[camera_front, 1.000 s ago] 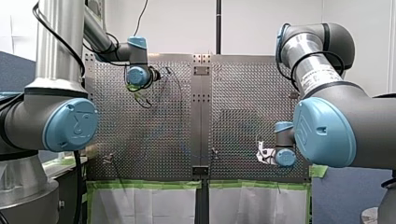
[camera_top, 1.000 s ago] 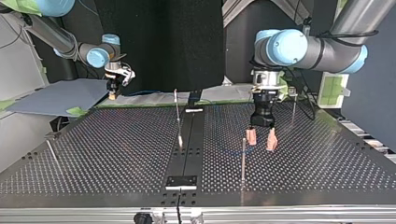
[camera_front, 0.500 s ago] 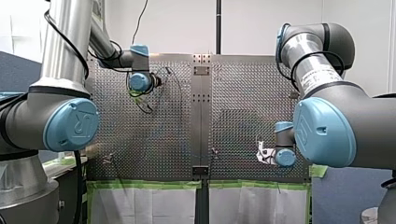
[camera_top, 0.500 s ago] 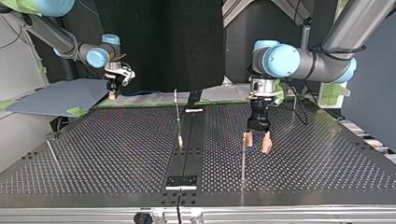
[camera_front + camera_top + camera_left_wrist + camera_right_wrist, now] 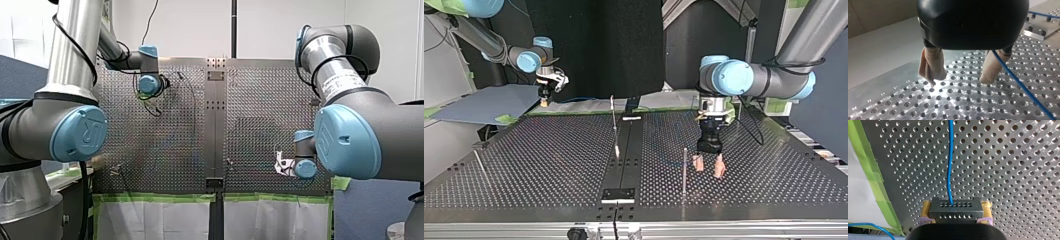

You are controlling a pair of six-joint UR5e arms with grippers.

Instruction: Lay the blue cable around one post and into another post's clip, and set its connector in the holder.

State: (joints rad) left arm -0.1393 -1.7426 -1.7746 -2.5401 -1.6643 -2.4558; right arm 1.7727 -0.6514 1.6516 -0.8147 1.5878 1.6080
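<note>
Blue cable (image 5: pixel 949 165) runs straight ahead from a black connector (image 5: pixel 955 207), which the right gripper (image 5: pixel 955 213) pinches between its yellow pads, held just above the perforated counter (image 5: pixel 1023 182) near a green-taped edge. Further along, the same cable (image 5: pixel 1020 85) passes just beside one beige finger of the left gripper (image 5: pixel 959 75). It lies outside the gap, not within it. That gripper's fingers (image 5: pixel 931 65) are spread apart, hold nothing, and hang low over the counter. Seen from across the counter, the left gripper sits near a thin upright post (image 5: pixel 684 167).

The step in hand looks like the first pick-up of the cable's middle, before any routing; the cable is around no post and the connector is not yet in its holder. Next, the left gripper probably needs to shift sideways until the cable lies between its fingers, then close without scraping the counter.

Faint stamped letters, possibly M and N, mark the counter beyond the left gripper's other finger; nothing else is legible.
</note>
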